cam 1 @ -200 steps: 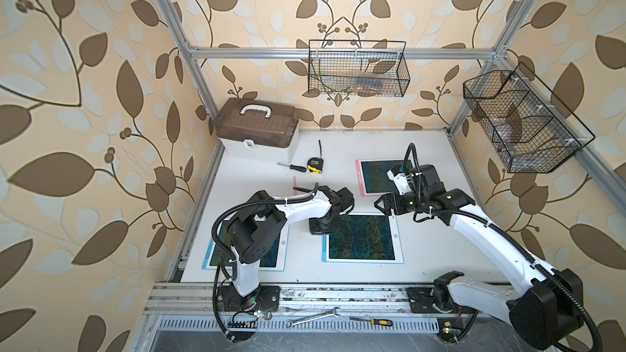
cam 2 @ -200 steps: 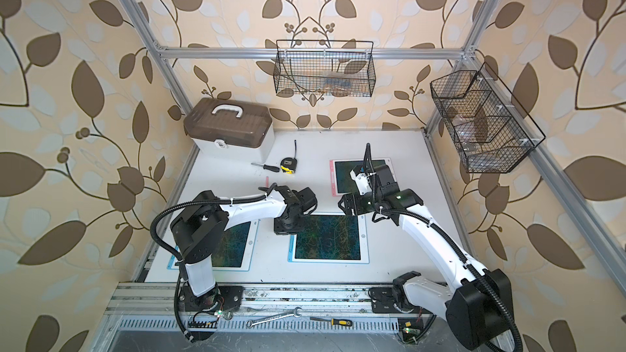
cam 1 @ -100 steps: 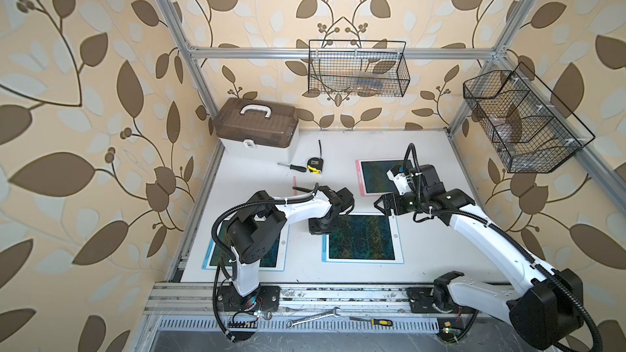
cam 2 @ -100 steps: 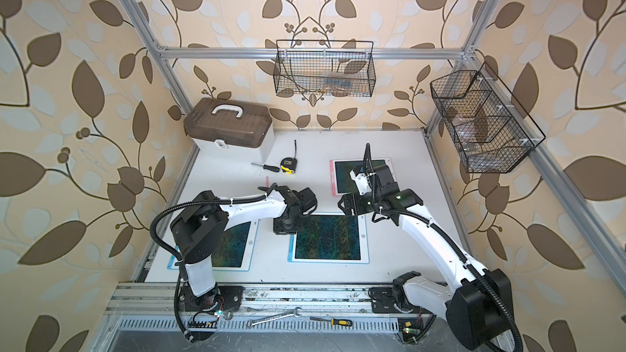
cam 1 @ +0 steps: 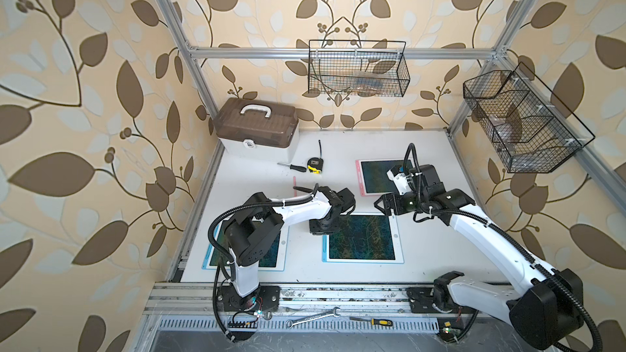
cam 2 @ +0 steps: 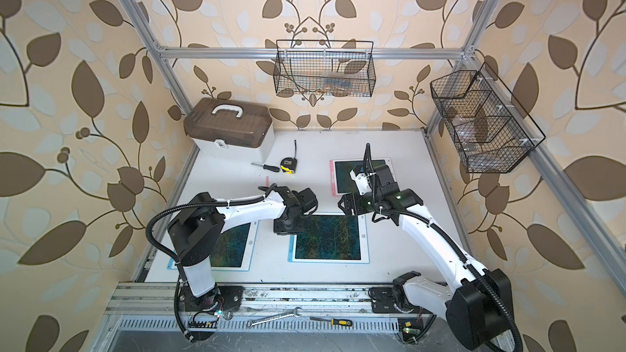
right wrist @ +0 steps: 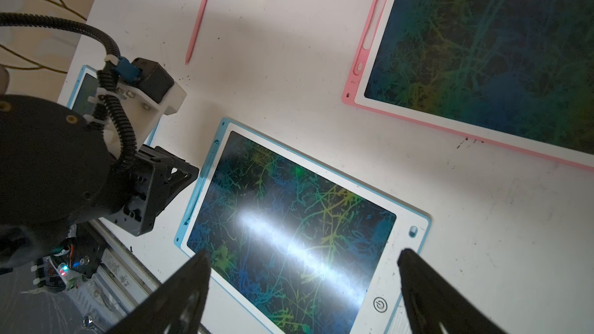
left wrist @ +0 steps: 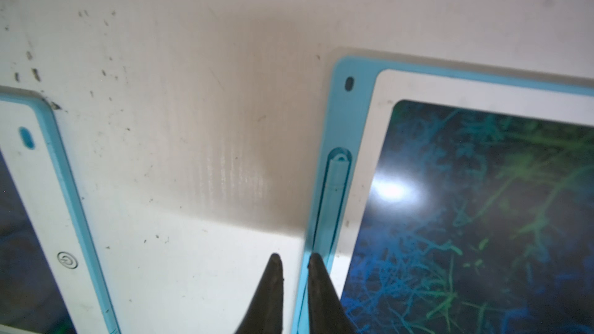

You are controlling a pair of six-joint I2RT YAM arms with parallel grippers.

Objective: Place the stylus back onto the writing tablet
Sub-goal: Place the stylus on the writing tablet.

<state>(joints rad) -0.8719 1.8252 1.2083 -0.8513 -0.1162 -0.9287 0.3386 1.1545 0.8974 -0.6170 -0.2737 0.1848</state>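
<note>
A blue stylus lies in the side slot of the middle blue-framed writing tablet; the right wrist view shows the stylus along that same edge. My left gripper sits low at this slot edge. Its jaws stand a narrow gap apart, with bare table top and the tablet's rim showing between them; one fingertip rests over the stylus's near end. My right gripper hovers wide open and empty above the tablet's far side.
A pink stylus lies loose on the table beside a pink-framed tablet. A second blue tablet lies under the left arm. A tape measure, screwdriver and tool box sit at the back left.
</note>
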